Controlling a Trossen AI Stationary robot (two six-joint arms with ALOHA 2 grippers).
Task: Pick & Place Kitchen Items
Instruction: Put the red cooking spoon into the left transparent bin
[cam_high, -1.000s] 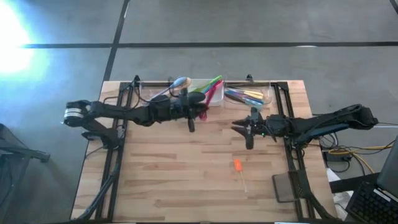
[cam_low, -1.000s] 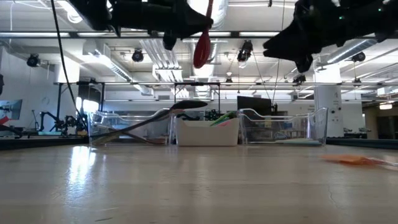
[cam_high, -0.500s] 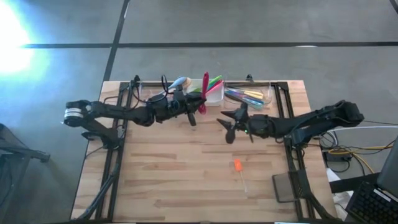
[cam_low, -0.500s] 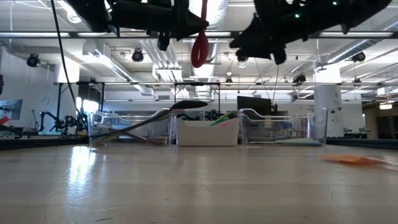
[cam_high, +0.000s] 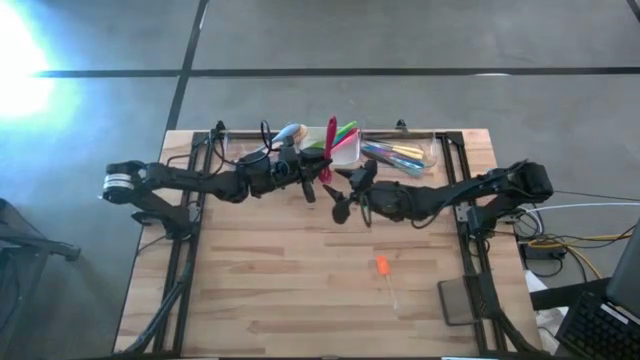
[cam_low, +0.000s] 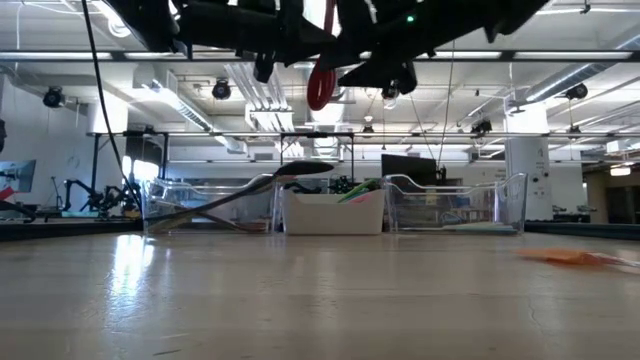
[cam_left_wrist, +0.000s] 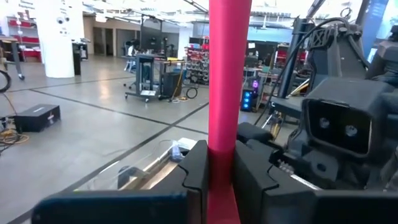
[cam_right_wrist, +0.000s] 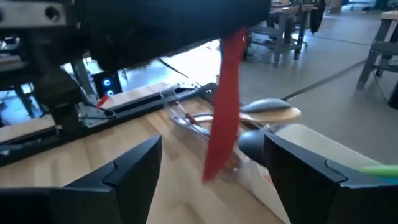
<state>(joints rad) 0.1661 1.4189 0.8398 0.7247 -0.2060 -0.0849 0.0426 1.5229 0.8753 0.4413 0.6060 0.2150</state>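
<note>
The left gripper (cam_high: 322, 178) holds a red spatula (cam_left_wrist: 229, 93) upright above the surface, jaws clamped on its shaft; the right gripper (cam_right_wrist: 211, 171), jaws wide, faces it squarely (a handover, probably).

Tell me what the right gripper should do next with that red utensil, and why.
Probably ease forward so the open right gripper straddles the red utensil, then close. The left gripper holds it upright above the table, and the right fingers stand on either side of it, not yet around it, which looks like a handover.
</note>
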